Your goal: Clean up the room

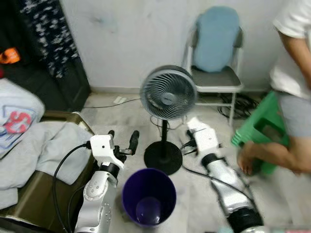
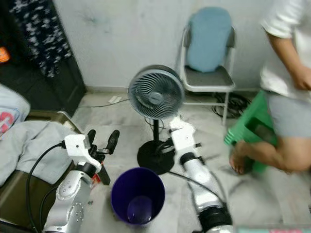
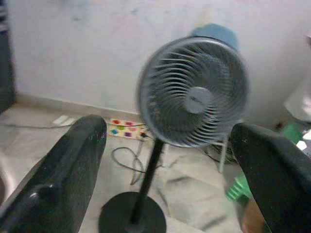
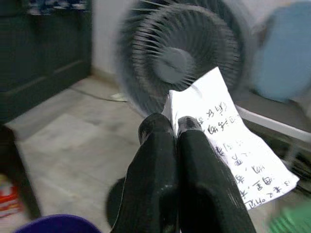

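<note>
You've got the right gripper (image 4: 176,127) w/ both black fingers (image 4: 150,184) pressed together, pinching a white sheet of paper (image 4: 228,145) at its edge. Paper has handwritten marks, too blurred to read, and it sticks out past the fingertips toward a blue shape (image 4: 286,53), blurred. Right behind the fingertips you see the fan (image 4: 184,53), grey grille facing you, blurred; the paper's upper corner overlaps its lower rim. A dark cabinet (image 4: 43,53) stands off to one side against the wall. Floor (image 4: 73,141) is pale tile. At the frame edge: rim of a purple bin (image 4: 58,224), a bit of red-and-white packaging (image 4: 9,196), and a green patch (image 4: 291,221).
</note>
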You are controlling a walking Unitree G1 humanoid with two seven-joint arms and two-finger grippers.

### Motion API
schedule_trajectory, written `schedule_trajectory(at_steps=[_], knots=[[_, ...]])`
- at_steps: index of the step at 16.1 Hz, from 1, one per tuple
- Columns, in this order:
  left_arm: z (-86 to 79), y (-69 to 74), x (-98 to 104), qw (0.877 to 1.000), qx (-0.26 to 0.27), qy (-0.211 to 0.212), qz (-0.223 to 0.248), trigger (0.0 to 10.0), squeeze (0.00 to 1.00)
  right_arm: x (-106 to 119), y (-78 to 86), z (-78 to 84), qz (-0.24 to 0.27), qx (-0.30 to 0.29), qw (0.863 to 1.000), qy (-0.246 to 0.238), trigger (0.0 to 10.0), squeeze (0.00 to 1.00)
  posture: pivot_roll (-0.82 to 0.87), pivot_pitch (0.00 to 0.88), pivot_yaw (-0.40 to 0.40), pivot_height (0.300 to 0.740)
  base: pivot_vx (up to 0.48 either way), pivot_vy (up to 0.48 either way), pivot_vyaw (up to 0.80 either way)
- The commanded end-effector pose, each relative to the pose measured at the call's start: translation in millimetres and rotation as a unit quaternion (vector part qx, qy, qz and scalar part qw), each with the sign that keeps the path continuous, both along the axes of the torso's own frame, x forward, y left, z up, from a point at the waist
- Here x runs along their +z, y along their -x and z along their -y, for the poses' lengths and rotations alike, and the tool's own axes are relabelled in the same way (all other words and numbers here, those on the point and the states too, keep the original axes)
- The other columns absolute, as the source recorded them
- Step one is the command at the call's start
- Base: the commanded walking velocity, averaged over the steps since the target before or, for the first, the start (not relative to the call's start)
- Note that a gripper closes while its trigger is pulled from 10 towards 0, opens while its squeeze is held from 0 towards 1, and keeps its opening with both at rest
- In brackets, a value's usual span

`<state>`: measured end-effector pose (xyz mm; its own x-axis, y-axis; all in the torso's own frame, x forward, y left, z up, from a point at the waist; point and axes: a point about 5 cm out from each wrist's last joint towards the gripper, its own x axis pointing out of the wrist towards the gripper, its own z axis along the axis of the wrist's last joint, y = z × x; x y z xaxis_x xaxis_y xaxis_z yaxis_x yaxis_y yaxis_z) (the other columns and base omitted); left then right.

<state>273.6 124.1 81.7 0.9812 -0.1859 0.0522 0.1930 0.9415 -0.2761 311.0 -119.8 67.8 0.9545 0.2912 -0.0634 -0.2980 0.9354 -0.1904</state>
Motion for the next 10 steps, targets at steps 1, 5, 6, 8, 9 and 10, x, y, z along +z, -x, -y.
schedule_trajectory(at_steps=[1, 5, 6, 8, 9, 10], knots=[[-4.3, 0.9, -1, 1.000, 0.009, 0.002, -0.004, 10.0, 0.00, 5, -2.1, -7.6, 0.012, 0.016, 1.000, 0.001, 10.0, 0.00, 0.05, 0.050, 0.010, 0.740, 0.000, 0.000, 0.80], [-25.3, 9.5, 4, 0.999, 0.023, -0.023, 0.007, 10.0, 0.00, 4, -4.0, -14.7, 0.004, 0.024, 1.000, -0.007, 10.0, 0.00, 0.09, 0.072, 0.002, 0.740, 0.000, 0.000, 0.19], [-35.1, 14.0, 5, 0.999, 0.017, -0.044, 0.011, 10.0, 0.00, 6, -5.3, -16.6, 0.005, 0.029, 1.000, -0.006, 10.0, 0.00, 0.10, 0.086, -0.003, 0.740, 0.000, 0.000, 0.00], [-44.7, 21.3, 3, 0.998, 0.011, -0.061, 0.007, 10.0, 0.00, 7, -8.1, -11.9, 0.004, 0.024, 1.000, -0.003, 10.0, 0.00, 0.11, 0.109, -0.007, 0.740, 0.000, 0.000, 0.00], [-48.3, 26.3, 2, 0.998, 0.002, -0.069, 0.007, 10.0, 0.00, 7, -10.2, -6.8, 0.003, 0.016, 1.000, -0.001, 10.0, 0.00, 0.12, 0.121, -0.006, 0.740, 0.000, 0.000, 0.00], [-52.9, 34.9, 3, 0.997, -0.014, -0.078, 0.012, 10.0, 0.00, 6, -11.9, 2.4, -0.001, 0.001, 1.000, 0.003, 10.0, 0.00, 0.12, 0.136, -0.007, 0.740, 0.000, 0.000, 0.00]])
